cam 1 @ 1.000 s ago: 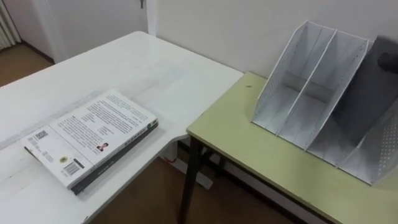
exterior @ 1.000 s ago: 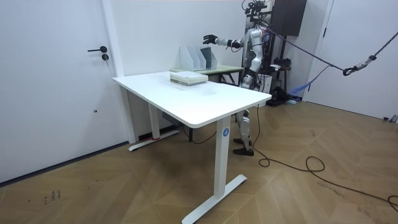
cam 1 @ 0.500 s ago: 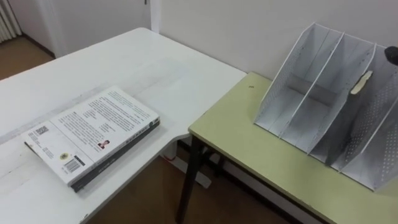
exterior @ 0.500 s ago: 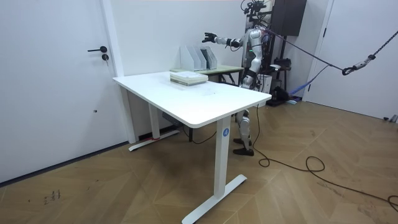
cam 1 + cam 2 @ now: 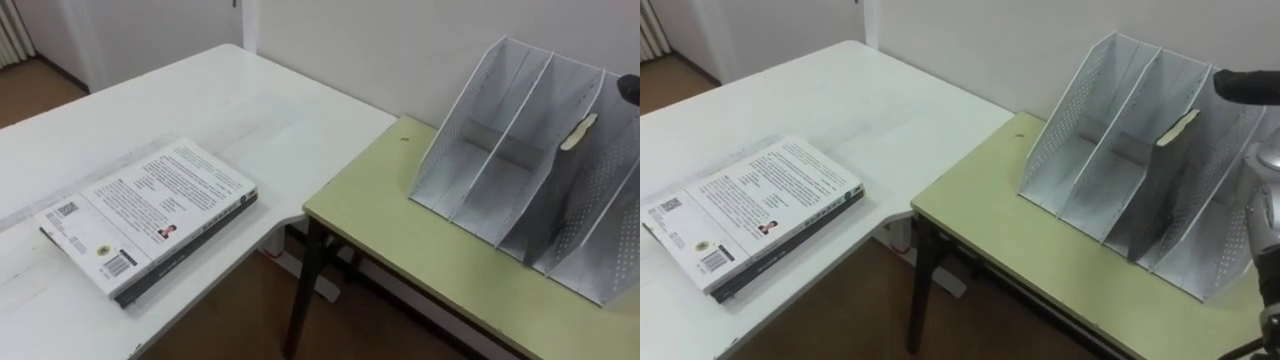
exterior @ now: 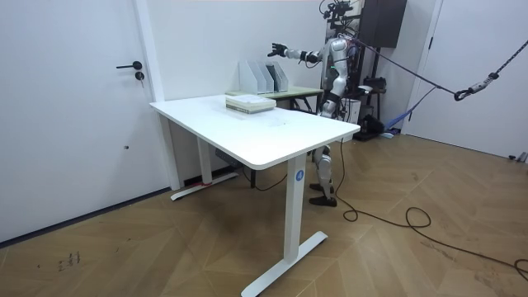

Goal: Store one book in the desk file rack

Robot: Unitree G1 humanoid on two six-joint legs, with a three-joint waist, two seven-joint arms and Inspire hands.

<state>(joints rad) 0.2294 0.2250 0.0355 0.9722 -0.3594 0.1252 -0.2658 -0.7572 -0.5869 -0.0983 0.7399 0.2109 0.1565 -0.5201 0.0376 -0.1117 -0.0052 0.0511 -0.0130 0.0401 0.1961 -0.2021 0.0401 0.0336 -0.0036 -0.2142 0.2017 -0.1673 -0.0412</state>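
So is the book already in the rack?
Yes, the book stands in a slot of the file rack on the green desk.

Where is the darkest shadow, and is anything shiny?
Left eye view: the darkest shade lies under the top of the green desk, and the slots of the file rack look greyer inside than at their rims. Room view: the white table looks evenly lit, without glare, and casts only a soft shadow on the wooden floor.
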